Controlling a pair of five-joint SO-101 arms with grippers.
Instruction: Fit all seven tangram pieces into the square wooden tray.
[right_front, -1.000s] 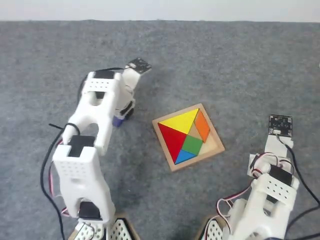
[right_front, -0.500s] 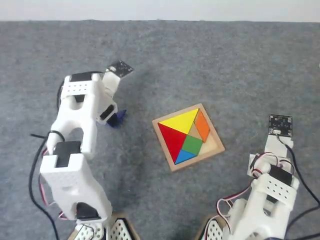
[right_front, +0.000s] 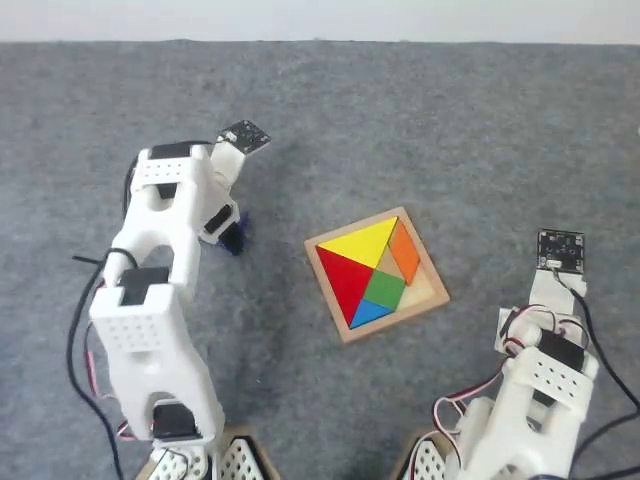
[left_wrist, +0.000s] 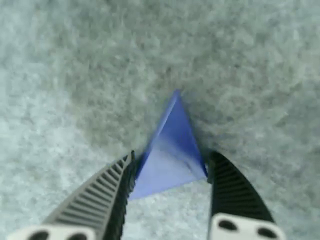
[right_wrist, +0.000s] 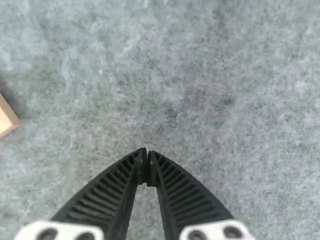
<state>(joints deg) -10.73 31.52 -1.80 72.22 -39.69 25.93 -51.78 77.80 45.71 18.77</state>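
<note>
The square wooden tray lies on the grey carpet near the middle of the high view, turned slightly askew. Inside it sit a yellow triangle, a red triangle, an orange slanted piece, a green square and a small light blue triangle. Bare wood shows along the tray's lower right side.

A dark blue triangle is out on the carpet, well to the left of the tray, at the tip of the left arm. In the left wrist view the left gripper is opening around this triangle, one ribbed finger on each side. The piece is tilted, with its far point toward the carpet.

The right arm is folded at the lower right of the high view, apart from the tray. In its wrist view the right gripper is fully closed on nothing, above bare carpet, with a corner of the tray at the edge of that view.

A second ago the left arm was closer to the tray. It then swung away to the left, leaving the dark blue triangle about where it was. In the last half second it has edged slightly back to the right. The tray, the five pieces in it and the right arm are where they were.
</note>
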